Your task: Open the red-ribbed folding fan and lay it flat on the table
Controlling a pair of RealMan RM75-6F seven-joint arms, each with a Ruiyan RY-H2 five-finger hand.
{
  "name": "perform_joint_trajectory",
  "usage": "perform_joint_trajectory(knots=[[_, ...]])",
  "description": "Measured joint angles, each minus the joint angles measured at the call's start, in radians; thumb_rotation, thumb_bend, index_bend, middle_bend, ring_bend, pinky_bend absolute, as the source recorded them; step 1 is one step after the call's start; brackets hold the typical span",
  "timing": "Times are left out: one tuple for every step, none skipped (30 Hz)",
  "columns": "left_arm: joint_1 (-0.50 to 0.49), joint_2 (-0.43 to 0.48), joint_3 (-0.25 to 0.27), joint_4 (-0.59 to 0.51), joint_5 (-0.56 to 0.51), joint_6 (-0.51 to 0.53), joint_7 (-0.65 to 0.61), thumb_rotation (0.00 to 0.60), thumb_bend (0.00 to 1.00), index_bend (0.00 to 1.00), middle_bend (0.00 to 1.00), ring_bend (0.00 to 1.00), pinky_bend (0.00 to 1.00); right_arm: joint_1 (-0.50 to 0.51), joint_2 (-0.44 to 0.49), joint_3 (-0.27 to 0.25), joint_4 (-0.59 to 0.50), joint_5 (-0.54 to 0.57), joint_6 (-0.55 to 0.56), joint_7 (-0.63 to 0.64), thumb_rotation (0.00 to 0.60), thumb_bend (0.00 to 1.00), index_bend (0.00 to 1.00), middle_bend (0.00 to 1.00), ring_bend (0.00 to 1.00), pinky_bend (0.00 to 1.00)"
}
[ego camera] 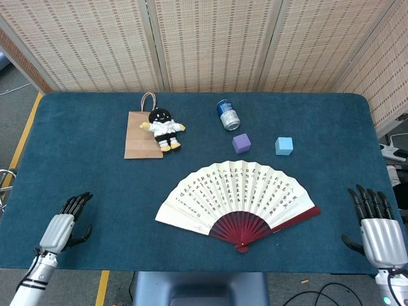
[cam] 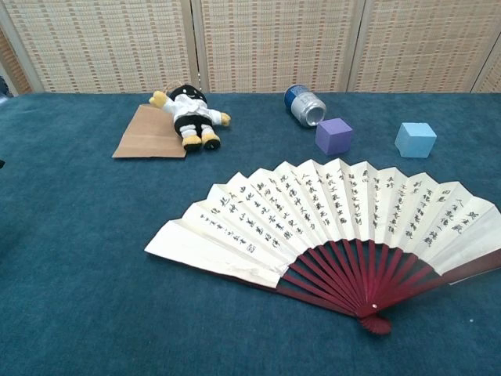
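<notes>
The folding fan [ego camera: 236, 191] lies spread open and flat on the blue table [ego camera: 76, 159], its cream leaf covered in black script and its red ribs meeting at a pivot near the front edge. In the chest view the fan [cam: 329, 227] fills the middle and right. My right hand [ego camera: 377, 224] hovers at the table's front right corner, well clear of the fan, fingers apart and holding nothing. My left hand [ego camera: 62, 225] is at the front left edge, fingers extended, empty. Neither hand appears in the chest view.
Behind the fan stand a purple cube [ego camera: 241, 143] and a light blue cube [ego camera: 284, 146]. A blue can [ego camera: 227, 115] lies on its side further back. A plush doll [ego camera: 164, 129] rests on a brown paper bag [ego camera: 141, 134] at the back left.
</notes>
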Motion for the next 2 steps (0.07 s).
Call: perform_joint_trajectory(knots=[[0.009, 0.044, 0.008, -0.045, 0.009, 0.012, 0.053, 0.600, 0.48, 0.00, 0.00, 0.00, 0.01, -0.008, 0.001, 0.002, 0.008, -0.003, -0.001, 0.021, 0.600, 0.02, 0.00, 0.00, 0.00, 0.00], [0.015, 0.071, 0.011, -0.068, 0.014, 0.022, 0.085, 0.600, 0.47, 0.00, 0.00, 0.00, 0.01, -0.013, 0.002, 0.005, 0.012, -0.001, -0.007, 0.034, 0.600, 0.02, 0.00, 0.00, 0.00, 0.00]])
